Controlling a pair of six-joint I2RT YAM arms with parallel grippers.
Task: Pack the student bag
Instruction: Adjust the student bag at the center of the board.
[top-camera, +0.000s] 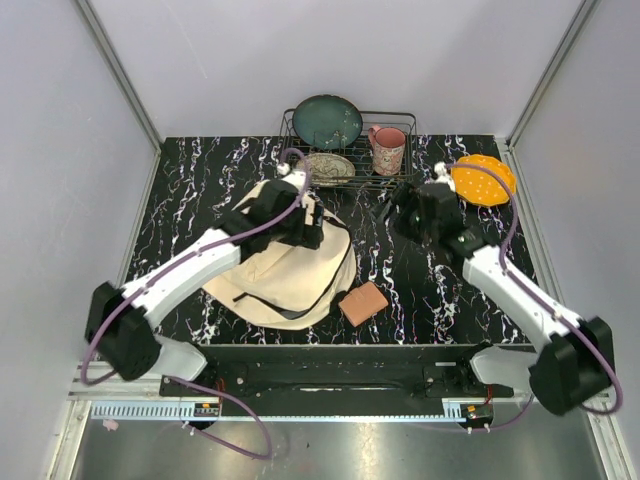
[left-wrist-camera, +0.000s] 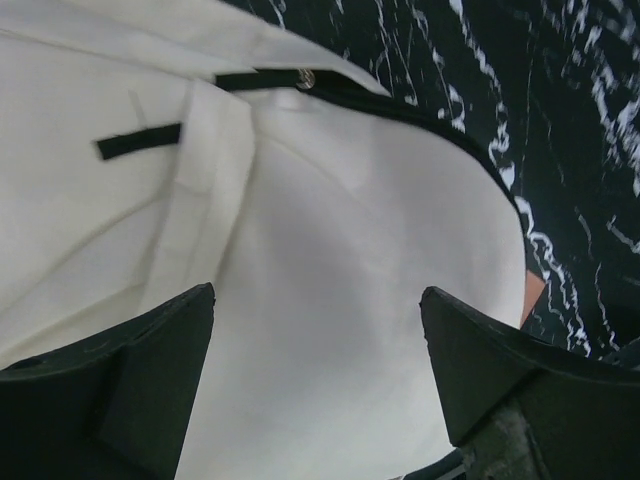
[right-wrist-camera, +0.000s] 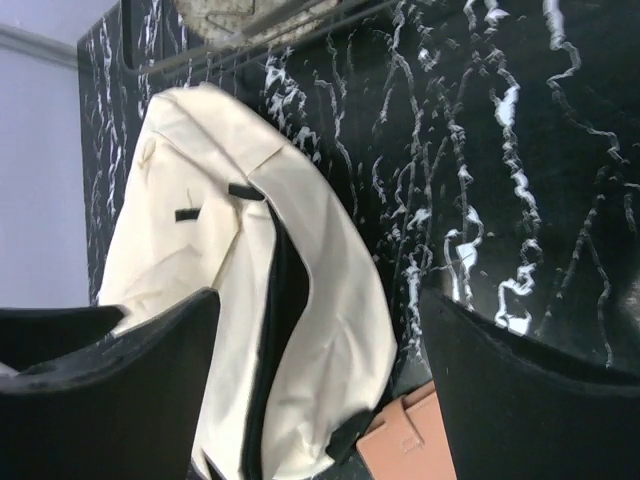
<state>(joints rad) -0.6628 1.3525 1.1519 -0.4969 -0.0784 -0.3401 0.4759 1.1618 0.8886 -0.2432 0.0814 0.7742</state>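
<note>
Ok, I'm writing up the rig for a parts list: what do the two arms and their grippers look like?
Both the left arm and the right arm have white link shells with chunky black joints and bases. A thin purple cable loops along each. The left gripper and the right gripper each carry two broad, matte black, wedge-shaped fingers.

- The left arm (top-camera: 190, 265) stretches from its base at the near left, slanting forward and inward.
- The left gripper (top-camera: 308, 222) angles downward; its two black fingers (left-wrist-camera: 140, 380) stand wide apart with nothing clamped between them.
- The right arm (top-camera: 510, 285) reaches from the near right, forward and inward.
- The right gripper (top-camera: 402, 213) faces the left one, near but apart, fingers (right-wrist-camera: 150, 390) spread wide and empty.
</note>
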